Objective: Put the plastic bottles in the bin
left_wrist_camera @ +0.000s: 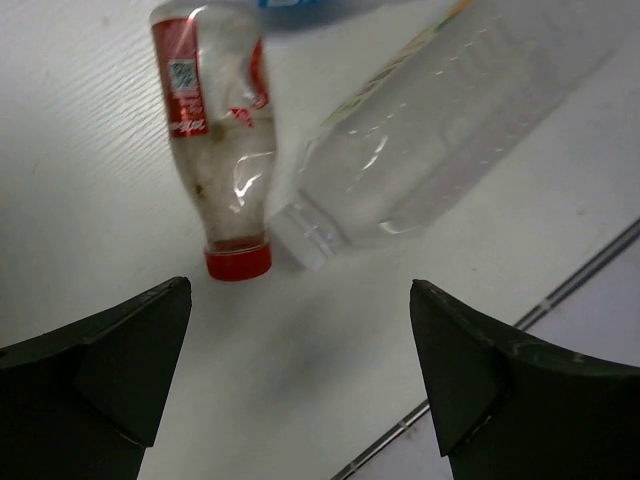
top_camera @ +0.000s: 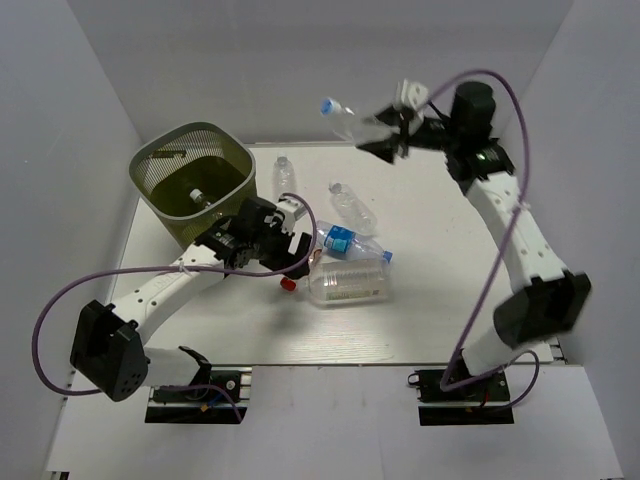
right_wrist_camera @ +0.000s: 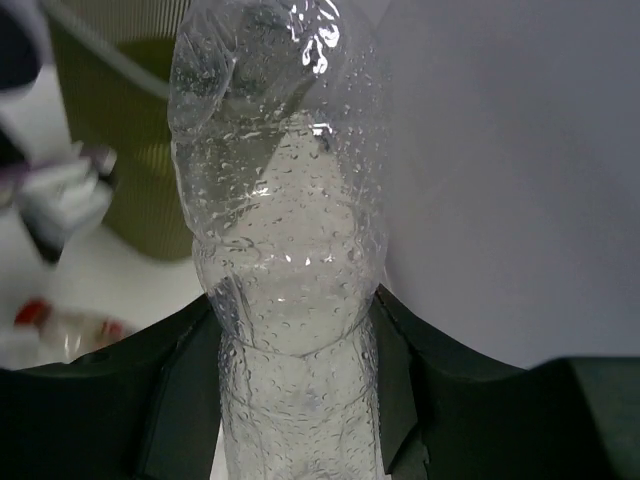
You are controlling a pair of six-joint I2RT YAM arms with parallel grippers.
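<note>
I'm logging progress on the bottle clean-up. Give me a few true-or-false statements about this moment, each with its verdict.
1. The right pincer grips a clear bottle in the air above the table. True.
2. The left pincer is shut on the red-capped bottle. False: it is open and empty, and that bottle lies on the table ahead of it.
3. The bin has tipped onto its side. False: it stands upright.
4. A white-capped bottle lies inside the bin. True.
</note>
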